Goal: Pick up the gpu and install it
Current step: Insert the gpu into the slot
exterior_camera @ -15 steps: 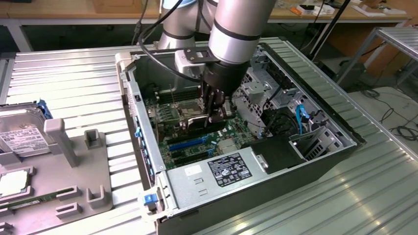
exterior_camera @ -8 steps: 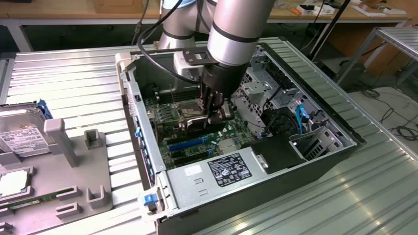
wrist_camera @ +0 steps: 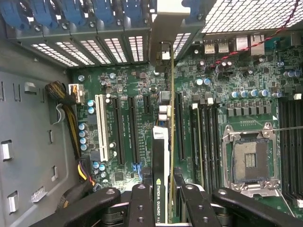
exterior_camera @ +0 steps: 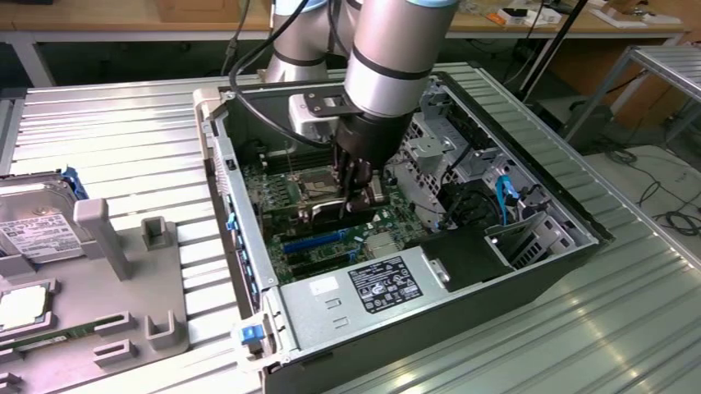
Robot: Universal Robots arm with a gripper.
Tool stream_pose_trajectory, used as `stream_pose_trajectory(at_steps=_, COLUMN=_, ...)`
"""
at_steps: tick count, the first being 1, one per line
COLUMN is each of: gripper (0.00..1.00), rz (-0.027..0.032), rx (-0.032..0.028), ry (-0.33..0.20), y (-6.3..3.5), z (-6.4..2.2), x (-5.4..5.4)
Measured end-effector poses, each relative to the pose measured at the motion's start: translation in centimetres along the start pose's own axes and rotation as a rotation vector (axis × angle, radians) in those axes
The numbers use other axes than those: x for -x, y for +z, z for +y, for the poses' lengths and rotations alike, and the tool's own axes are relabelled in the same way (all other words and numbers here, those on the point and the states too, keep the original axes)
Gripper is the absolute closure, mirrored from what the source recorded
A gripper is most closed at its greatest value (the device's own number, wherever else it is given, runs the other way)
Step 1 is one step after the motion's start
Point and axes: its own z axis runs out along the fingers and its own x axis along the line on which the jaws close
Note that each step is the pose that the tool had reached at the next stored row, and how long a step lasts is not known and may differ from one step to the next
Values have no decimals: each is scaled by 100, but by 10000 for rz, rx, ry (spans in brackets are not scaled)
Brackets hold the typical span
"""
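The gpu (wrist_camera: 161, 156) stands on edge between my fingers (wrist_camera: 141, 203), a thin dark card with a green logo label. My gripper (wrist_camera: 163, 189) is shut on it. The card's silver bracket (wrist_camera: 165, 28) reaches the row of rear slot openings. The card runs along the motherboard (wrist_camera: 123, 85) between two black expansion slots; whether it sits in a slot I cannot tell. In the exterior view my gripper (exterior_camera: 356, 193) is down inside the open computer case (exterior_camera: 438, 287), just over the green board, with the gpu (exterior_camera: 327, 208) below it.
A white slot (wrist_camera: 101, 127) and an open processor socket (wrist_camera: 248, 161) flank the card. Cable bundles (wrist_camera: 71, 113) lie by the case wall. Outside the case, at the exterior view's left, a hard drive (exterior_camera: 33, 222) rests on a grey fixture (exterior_camera: 110, 312).
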Motion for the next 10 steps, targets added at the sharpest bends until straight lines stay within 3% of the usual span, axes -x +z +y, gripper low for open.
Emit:
stream_pose_trajectory(at_steps=7, gripper=73, rz=0, rx=-1, ry=-1, y=9, z=21, x=-1)
stream_pose_trajectory(at_steps=8, gripper=73, rz=1, rx=18, ry=0, y=9, z=20, x=-1)
stream_pose_trajectory(at_steps=10, gripper=73, rz=12, rx=164, ry=3, y=10, z=15, x=-1)
